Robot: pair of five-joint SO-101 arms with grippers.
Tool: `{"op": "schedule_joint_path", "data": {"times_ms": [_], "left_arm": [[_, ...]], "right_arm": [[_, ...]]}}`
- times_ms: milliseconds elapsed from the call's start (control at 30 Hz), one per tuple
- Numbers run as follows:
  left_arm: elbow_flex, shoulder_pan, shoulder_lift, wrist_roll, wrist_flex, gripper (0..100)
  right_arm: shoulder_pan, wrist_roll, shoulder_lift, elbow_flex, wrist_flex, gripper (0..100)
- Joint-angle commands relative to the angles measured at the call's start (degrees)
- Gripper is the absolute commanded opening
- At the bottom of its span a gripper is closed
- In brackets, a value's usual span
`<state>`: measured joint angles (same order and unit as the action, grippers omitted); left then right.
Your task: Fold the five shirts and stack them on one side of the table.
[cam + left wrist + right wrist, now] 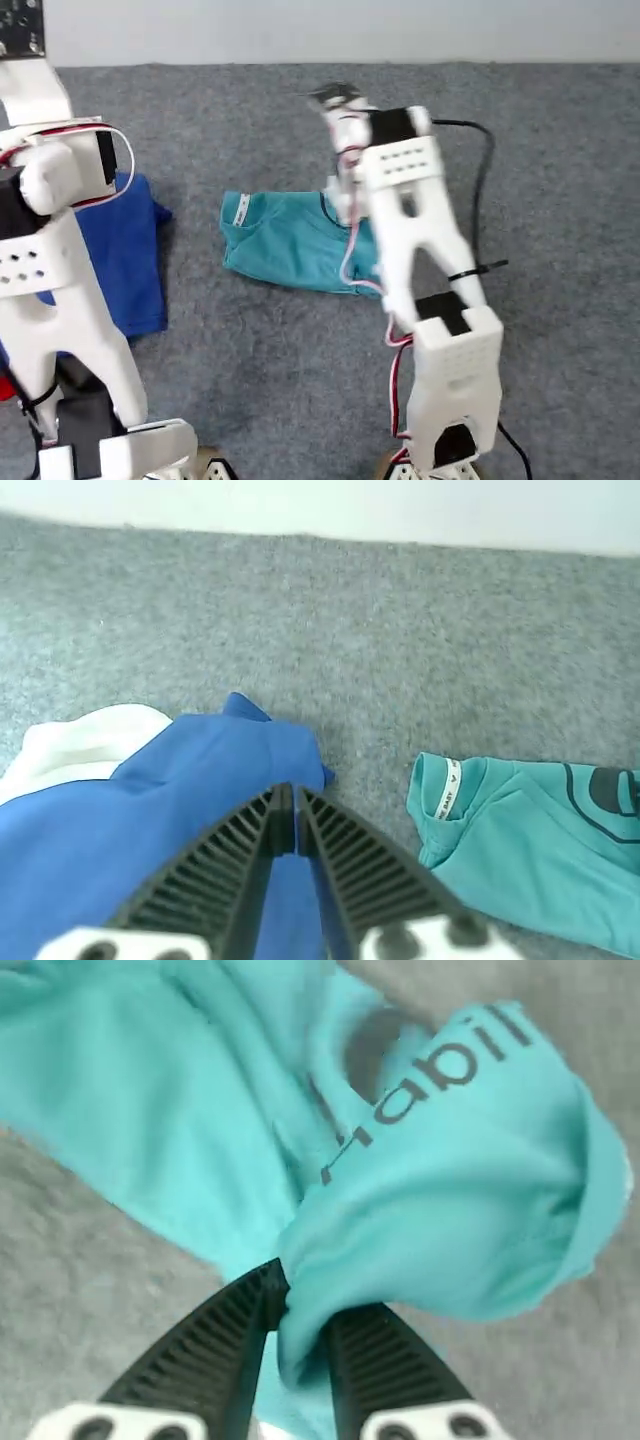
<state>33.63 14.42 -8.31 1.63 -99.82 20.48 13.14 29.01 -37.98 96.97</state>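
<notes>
- Across the grey table [250,380] two shirts lie well apart, one near each of my arms.
- On my left side the blue shirt [135,260] lies flat. A white cloth [80,745] peeks out from under its far edge, likely another shirt, so I judge this to be the pile.
- Near the middle lies the teal shirt [285,240], collar end toward the blue one. Its other end is bunched and lifted off the table where I hold it.
- The step in hand, as I read it, is folding the teal shirt. To do it well I should carry the lifted end low and straight over toward the collar. I should let the cloth lay itself down without dragging the part that rests on the table, and let go only once the edges meet. The grip is on a gathered wad, not a clean hem, so the fold may land creased.
- My right claw [300,1290] is clamped on that wad of teal cloth, the jaws held a little apart by the cloth squeezed between them.
- My left claw [296,805] is closed, tips together, with nothing in it. It hangs over the near part of the blue shirt, well clear of it.
</notes>
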Motion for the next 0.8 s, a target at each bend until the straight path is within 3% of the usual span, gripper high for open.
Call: {"op": "schedule_joint_path", "data": {"times_ms": [0,267,500,767], "left_arm": [[0.1,0.4,-2.5,-0.4,-0.6,2],[-0.7,-0.1,-2.8,-0.2,-0.7,2],[-5.6,-0.1,-2.8,-0.2,-0.7,2],[-5.8,-0.1,-2.8,-0.2,-0.6,2]], "right_arm": [[3.9,0.2,-0.6,-0.3,-5.0,0.9],[10.4,0.7,7.7,-0.4,-13.5,3.5],[12.7,0.3,7.0,-3.2,-12.2,38.0],[5.8,3.8,5.5,-16.3,3.2,34.6]]}}
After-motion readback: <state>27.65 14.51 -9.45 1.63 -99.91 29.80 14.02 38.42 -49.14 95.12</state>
